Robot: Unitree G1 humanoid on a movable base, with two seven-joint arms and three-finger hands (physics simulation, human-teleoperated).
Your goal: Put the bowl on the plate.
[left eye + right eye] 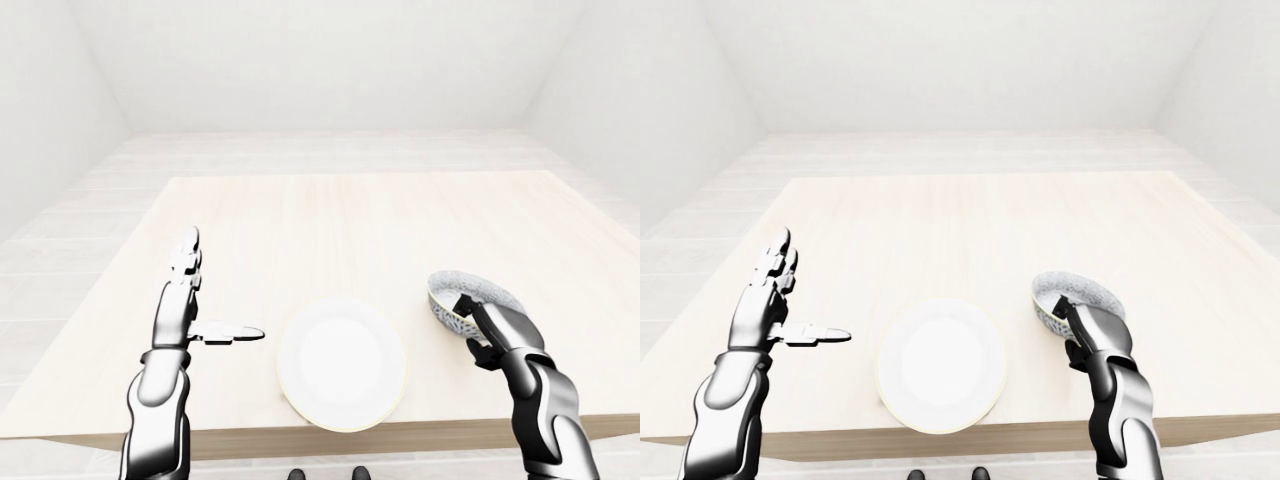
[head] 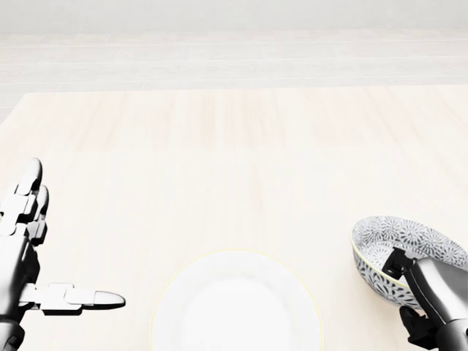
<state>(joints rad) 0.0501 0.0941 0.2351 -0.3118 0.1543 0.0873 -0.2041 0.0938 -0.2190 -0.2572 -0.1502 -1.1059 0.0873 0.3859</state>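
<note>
A patterned grey-and-white bowl is held off the table at the lower right of the head view, its rim tilted. My right hand is shut on its near rim, one finger inside and the thumb below. The white plate lies flat on the pale wooden table at the bottom centre, a gap to the left of the bowl. My left hand stands open at the lower left, fingers up and thumb pointing toward the plate, holding nothing.
The table's near edge runs just below the plate in the left-eye view. White floor and walls surround the table.
</note>
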